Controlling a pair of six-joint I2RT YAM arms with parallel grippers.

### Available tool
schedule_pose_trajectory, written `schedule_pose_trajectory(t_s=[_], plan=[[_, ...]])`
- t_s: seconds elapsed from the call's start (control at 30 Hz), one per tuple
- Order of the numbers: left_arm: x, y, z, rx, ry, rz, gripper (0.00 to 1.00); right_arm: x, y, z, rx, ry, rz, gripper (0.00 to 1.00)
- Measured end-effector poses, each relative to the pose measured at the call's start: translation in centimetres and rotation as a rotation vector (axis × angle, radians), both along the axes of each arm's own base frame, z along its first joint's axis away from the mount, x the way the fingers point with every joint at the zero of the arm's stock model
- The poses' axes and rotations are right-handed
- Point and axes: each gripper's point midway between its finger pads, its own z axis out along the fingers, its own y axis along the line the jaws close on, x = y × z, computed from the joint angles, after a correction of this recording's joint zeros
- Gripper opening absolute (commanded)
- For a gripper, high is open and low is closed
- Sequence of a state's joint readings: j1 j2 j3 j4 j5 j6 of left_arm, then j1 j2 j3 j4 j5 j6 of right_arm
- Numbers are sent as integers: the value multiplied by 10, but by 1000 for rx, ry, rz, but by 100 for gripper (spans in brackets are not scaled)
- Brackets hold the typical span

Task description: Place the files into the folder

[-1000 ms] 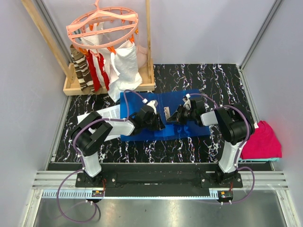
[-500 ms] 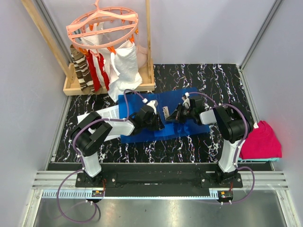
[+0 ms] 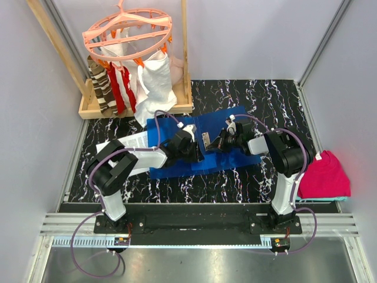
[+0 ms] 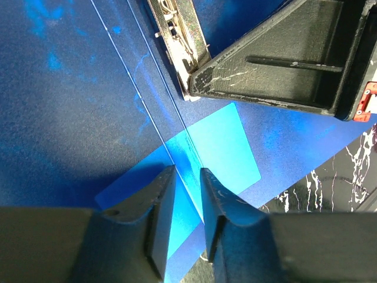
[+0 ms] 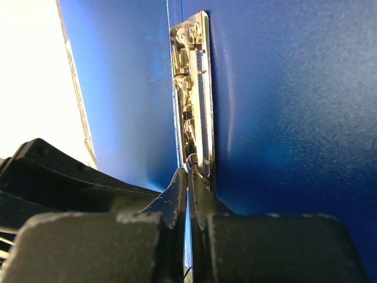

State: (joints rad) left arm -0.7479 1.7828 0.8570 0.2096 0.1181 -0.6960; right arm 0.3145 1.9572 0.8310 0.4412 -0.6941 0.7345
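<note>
The blue folder (image 3: 234, 122) lies open on the marble table, its metal clip (image 3: 207, 140) near the spine. The files (image 3: 126, 143), white printed sheets, lie left of it, partly under my left arm. My left gripper (image 3: 196, 154) hovers low over the folder (image 4: 70, 88) with the spine crease running between its slightly parted fingers; nothing is held (image 4: 187, 172). The clip (image 4: 179, 44) lies just ahead of it. My right gripper (image 3: 214, 143) is shut (image 5: 188, 172), its tips at the near end of the clip (image 5: 193, 88) on the folder (image 5: 294, 88).
A wooden rack (image 3: 94, 106) at the back left carries a pink hanger (image 3: 126, 32) with striped and red cloths and a white cloth bag (image 3: 156, 82). Folded magenta cloth (image 3: 325, 174) lies at the right edge. Metal frame posts border the table.
My right gripper has closed at the clip's end and crept slightly left. The folder's right side has shifted a little. The left gripper has hardly moved.
</note>
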Motion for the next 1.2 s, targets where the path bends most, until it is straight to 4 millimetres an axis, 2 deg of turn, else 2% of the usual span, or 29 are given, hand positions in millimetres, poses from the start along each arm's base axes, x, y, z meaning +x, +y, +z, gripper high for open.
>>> schedule_pose_trajectory(t_s=[0.17, 0.23, 0.33, 0.4, 0.53, 0.73, 0.83, 0.97, 1.07, 1.2], plan=[[11, 11, 8, 33, 23, 48, 33, 0, -4, -3, -30, 22, -24, 0], [26, 17, 12, 47, 36, 88, 29, 1, -7, -3, -60, 28, -48, 0], [58, 16, 17, 52, 29, 151, 27, 1, -14, -4, -106, 50, -91, 0], [67, 16, 12, 54, 35, 183, 27, 1, -17, -6, -128, 76, -118, 0], [67, 20, -4, 89, 68, 234, 23, 3, -14, -9, -199, 147, -172, 0], [76, 32, -6, 141, 63, 307, 21, 7, -13, -17, -320, 196, -251, 0], [79, 41, -6, 174, 48, 334, 22, 9, -11, -19, -326, 201, -261, 0], [77, 46, -5, 206, 39, 313, 28, 14, -9, -18, -340, 176, -271, 0], [67, 36, -3, 190, 54, 245, 29, 15, -8, -13, -346, 146, -269, 0], [45, 3, 4, 96, 99, 148, 28, 15, -9, -12, -363, 134, -279, 0]])
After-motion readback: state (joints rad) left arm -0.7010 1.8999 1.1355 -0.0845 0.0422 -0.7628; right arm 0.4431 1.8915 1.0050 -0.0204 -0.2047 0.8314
